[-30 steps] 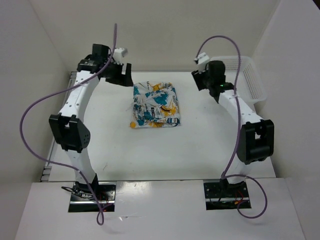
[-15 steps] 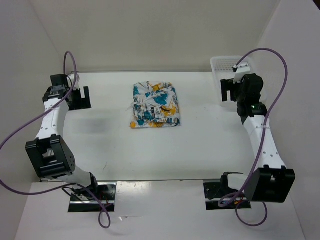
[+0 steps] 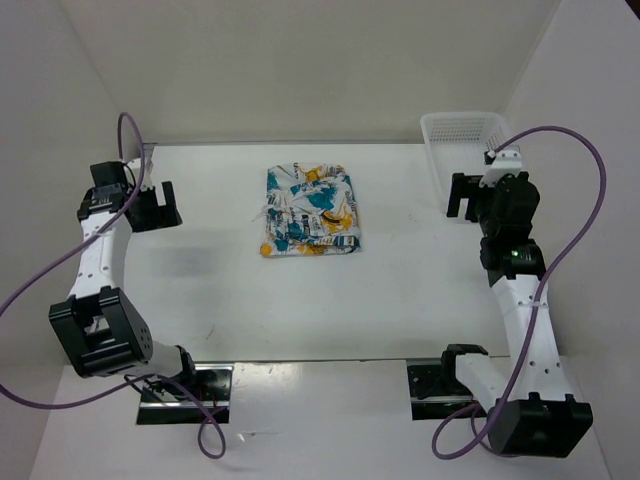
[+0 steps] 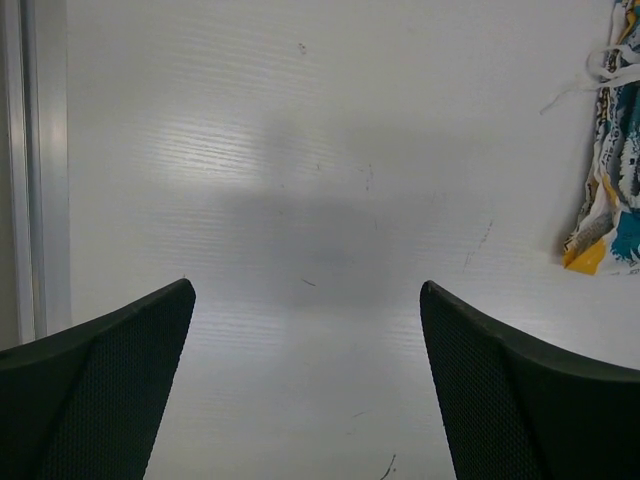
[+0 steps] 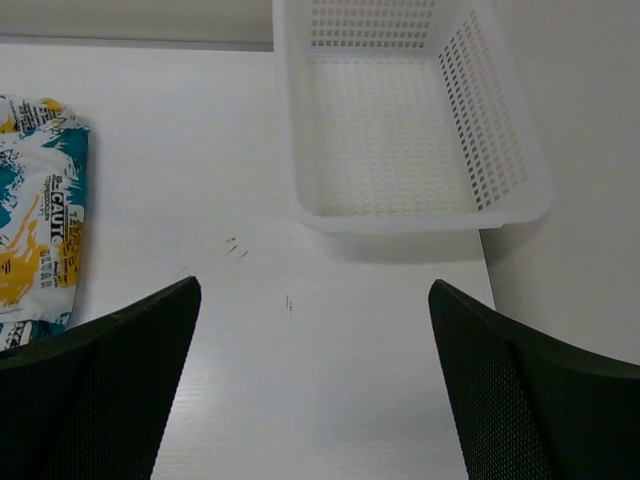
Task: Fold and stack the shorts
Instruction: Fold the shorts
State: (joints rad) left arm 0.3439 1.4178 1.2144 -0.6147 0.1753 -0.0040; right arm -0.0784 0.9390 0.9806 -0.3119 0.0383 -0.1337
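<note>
The folded white fabric shorts with teal, orange and black print (image 3: pixel 309 212) lie mid-surface toward the far edge, long axis running near-to-far. My left claw (image 3: pixel 153 208) and right claw (image 3: pixel 460 194) hang spread and empty at opposite side edges, about equally far from them.

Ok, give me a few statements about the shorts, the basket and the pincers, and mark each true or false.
1. The shorts lie folded on the table. True.
2. The left pincer grips the shorts. False: it is open over bare table, apart from them.
3. The basket holds a pair of shorts. False: nothing shows inside it.
4. The right pincer is open and holds nothing. True.
5. The basket sits at the table's near left corner. False: it is at the far right corner.
</note>
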